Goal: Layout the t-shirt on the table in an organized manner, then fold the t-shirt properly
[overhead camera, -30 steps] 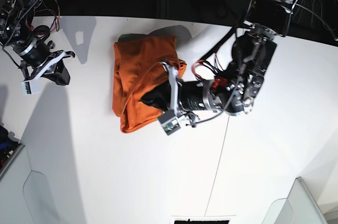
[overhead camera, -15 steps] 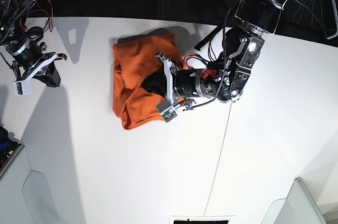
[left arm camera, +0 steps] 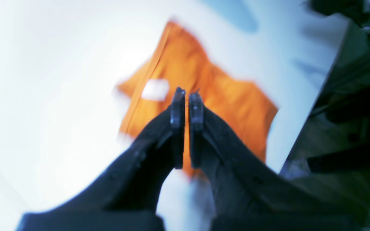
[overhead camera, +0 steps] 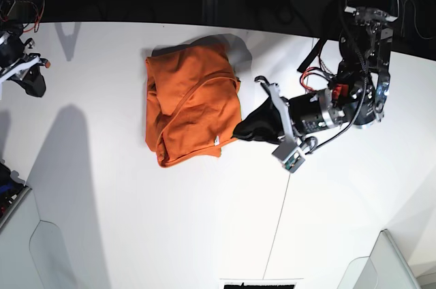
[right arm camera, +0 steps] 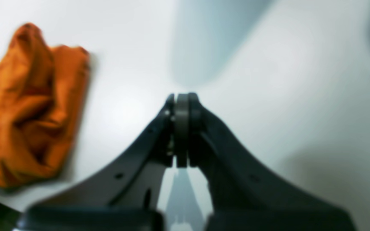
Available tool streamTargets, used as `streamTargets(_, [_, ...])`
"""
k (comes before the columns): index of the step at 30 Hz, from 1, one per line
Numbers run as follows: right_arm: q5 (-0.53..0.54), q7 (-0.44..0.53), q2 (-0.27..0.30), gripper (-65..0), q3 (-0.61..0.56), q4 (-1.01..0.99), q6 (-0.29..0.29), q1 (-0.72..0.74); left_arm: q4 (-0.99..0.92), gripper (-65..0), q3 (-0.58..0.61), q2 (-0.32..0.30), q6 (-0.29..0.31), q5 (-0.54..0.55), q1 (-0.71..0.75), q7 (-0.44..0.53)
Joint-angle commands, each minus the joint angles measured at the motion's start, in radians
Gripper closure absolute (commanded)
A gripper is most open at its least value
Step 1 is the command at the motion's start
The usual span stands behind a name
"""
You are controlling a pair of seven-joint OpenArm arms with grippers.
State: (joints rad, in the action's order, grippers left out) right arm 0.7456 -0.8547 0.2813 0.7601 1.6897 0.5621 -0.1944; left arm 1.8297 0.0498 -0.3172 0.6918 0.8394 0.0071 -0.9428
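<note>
The orange t-shirt (overhead camera: 187, 108) lies bunched and partly folded over itself on the white table (overhead camera: 136, 221), toward the far middle. A small white tag (overhead camera: 216, 141) shows at its near right corner. My left gripper (overhead camera: 237, 131) is shut, empty, and just off the shirt's right edge. In the left wrist view its tips (left arm camera: 186, 93) point at the t-shirt (left arm camera: 233, 99) and the tag (left arm camera: 155, 89). My right gripper (overhead camera: 30, 84) hangs shut at the table's far left. The right wrist view shows it (right arm camera: 181, 96) over bare table, with the t-shirt (right arm camera: 27, 122) off to the left.
A thin dark seam (overhead camera: 279, 221) runs across the table right of the shirt. Clear plastic bins stand at the near left corner (overhead camera: 41, 255) and near right corner (overhead camera: 381, 262). A dark strip (overhead camera: 261, 283) sits at the near edge. Dark space lies beyond the far edge.
My left gripper has pulled back to the right, off the shirt, and the cloth is still bunched. My right arm has swung further left toward the table's edge.
</note>
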Motion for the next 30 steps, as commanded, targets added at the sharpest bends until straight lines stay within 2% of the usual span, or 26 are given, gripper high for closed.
streamTargets(1, [0.033,0.019,0.022,0.0,0.007,0.02,0.014,-0.013,0.031,-3.0,-0.028,-0.013,0.006,0.037,0.02,0.018])
streamTargets(8, [0.064,-0.018,0.065,0.0,0.006,0.02,0.014,-0.169,0.106,-3.0,-0.193,-0.034,0.006,0.078,0.307,-0.016])
streamTargets(13, [0.093,-0.018,0.068,0.0,0.003,0.02,0.015,-0.312,0.132,-3.0,-0.287,-0.034,0.006,0.068,0.516,-0.016])
streamTargets(18, [0.107,-0.017,0.043,0.0,-0.04,0.019,0.026,-0.437,0.102,-3.0,-0.265,-0.034,0.006,-0.074,0.662,-0.015])
streamTargets(22, [0.075,-0.007,0.04,0.0,-0.159,0.019,0.026,-0.51,-0.028,-3.0,-0.225,-0.034,0.006,-0.168,0.708,0.016])
streamTargets(24, [0.04,0.015,0.04,0.0,-0.237,0.017,0.026,-0.534,-0.126,-3.0,-0.198,-0.034,0.006,-0.233,0.711,0.076])
streamTargets(26, [-0.021,0.056,0.04,0.0,-0.32,0.008,0.026,-0.543,-0.241,-3.0,-0.165,-0.034,0.006,-0.322,0.707,0.182])
streamTargets(28, [-0.1,0.103,0.04,0.0,-0.401,-0.003,0.025,-0.543,-0.36,-3.0,-0.131,-0.034,0.006,-0.428,0.705,0.349])
streamTargets(30, [-0.177,0.17,0.04,0.0,-0.475,-0.018,0.025,-0.543,-0.479,-3.0,-0.1,-0.034,0.006,-0.546,0.697,0.562])
